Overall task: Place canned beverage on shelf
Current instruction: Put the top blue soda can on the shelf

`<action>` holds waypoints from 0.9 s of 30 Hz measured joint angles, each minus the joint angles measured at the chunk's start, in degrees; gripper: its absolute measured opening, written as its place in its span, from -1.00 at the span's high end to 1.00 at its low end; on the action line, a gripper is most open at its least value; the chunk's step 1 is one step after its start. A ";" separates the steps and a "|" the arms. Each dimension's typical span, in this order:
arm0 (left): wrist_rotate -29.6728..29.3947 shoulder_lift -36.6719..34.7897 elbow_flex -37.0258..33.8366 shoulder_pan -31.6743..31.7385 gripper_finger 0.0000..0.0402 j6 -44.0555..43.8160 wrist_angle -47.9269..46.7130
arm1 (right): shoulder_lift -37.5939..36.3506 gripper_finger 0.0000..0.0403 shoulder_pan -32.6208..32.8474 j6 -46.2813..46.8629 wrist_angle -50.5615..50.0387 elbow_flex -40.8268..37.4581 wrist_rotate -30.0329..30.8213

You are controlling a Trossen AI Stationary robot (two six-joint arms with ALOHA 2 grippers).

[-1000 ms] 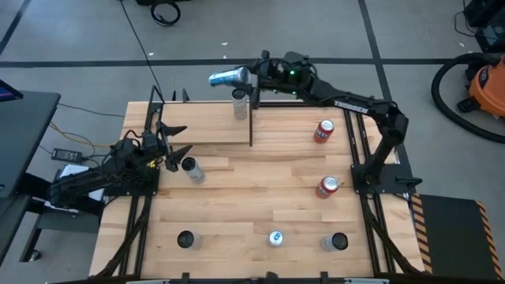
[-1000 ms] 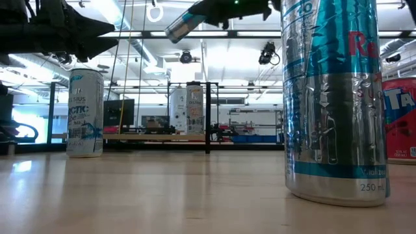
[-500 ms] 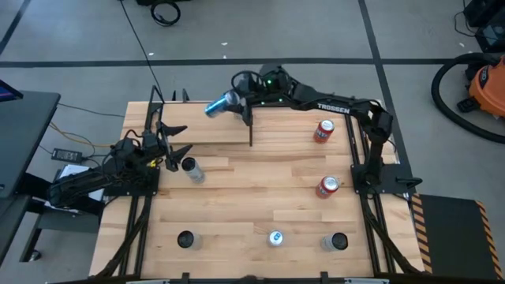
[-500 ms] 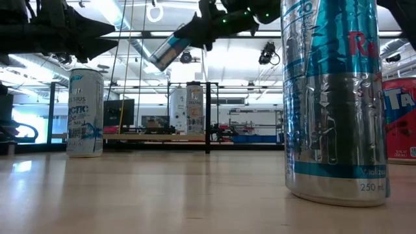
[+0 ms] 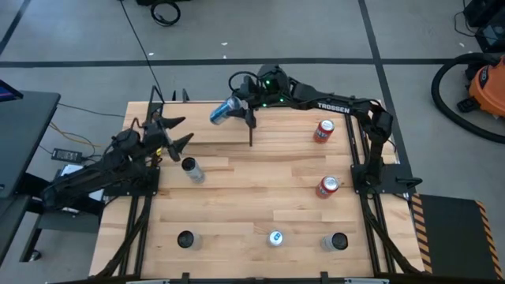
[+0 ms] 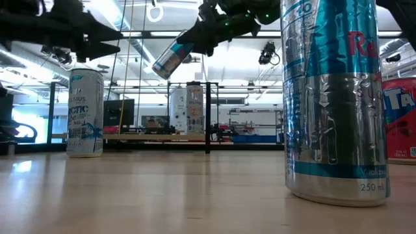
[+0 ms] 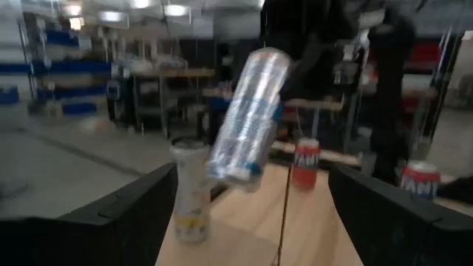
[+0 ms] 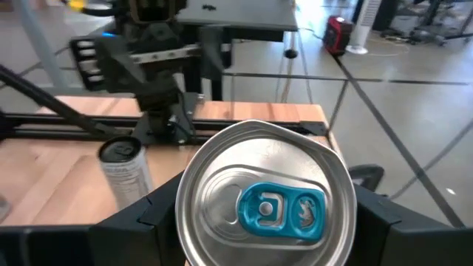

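My right gripper (image 5: 241, 104) is shut on a silver-and-blue canned beverage (image 5: 223, 110), which hangs tilted above the shelf (image 5: 197, 128), a pale wood panel edged with black rods at the table's far left. In the left wrist view the held can (image 7: 247, 118) hangs over a white can (image 7: 191, 188) that stands on its base on the panel. The low view shows two cans (image 6: 187, 109) standing there. My left gripper (image 5: 180, 131) hovers open over the shelf's left end and touches nothing. My right gripper pinches the can's round wall just below its top rim (image 8: 185, 214), one finger (image 8: 137, 222) on each side. The fingers come from the table's right, slanting slightly down, and lie along the can. The can is clear of the shelf, bottom end (image 6: 162, 67) lowest, tab end toward the wrist.
A silver can (image 5: 192, 169) stands on the tabletop just near of the shelf, close to my left gripper. Two red cans (image 5: 324, 130) (image 5: 327, 186) stand at the right. Three more cans stand along the near edge, one of them (image 6: 331, 97) right before the low camera.
My right gripper has come down toward the shelf with the can and tipped: the can lay almost level and now slants with its bottom end lower. My left gripper has swung a little toward the far edge, still open.
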 joint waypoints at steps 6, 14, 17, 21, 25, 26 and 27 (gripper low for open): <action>4.36 12.37 8.54 2.59 -0.76 0.27 -3.30 | 0.00 -0.23 0.06 0.09 0.76 0.00 -3.37; 10.97 28.27 19.78 5.91 -0.76 1.32 -5.17 | 0.00 -0.23 0.07 0.20 -1.12 0.00 -4.98; 15.68 33.14 24.24 7.17 -0.76 1.33 -6.51 | 0.00 -0.23 0.07 -0.06 -1.70 0.00 -4.97; 20.00 38.81 29.46 8.58 -0.76 2.37 -10.20 | 0.00 -0.23 0.07 -0.15 -1.74 -0.02 -4.97; 24.89 43.68 32.61 9.07 -0.76 2.81 -12.59 | 0.00 -0.23 0.07 -0.19 -1.81 -0.02 -4.97; 26.16 44.68 32.91 9.07 -0.76 2.82 -12.58 | 0.00 -0.23 0.07 -0.19 -1.79 -0.02 -4.99; 27.24 45.57 33.06 9.07 -0.76 2.87 -12.68 | 0.00 -0.23 0.07 -0.19 -1.76 -0.02 -5.07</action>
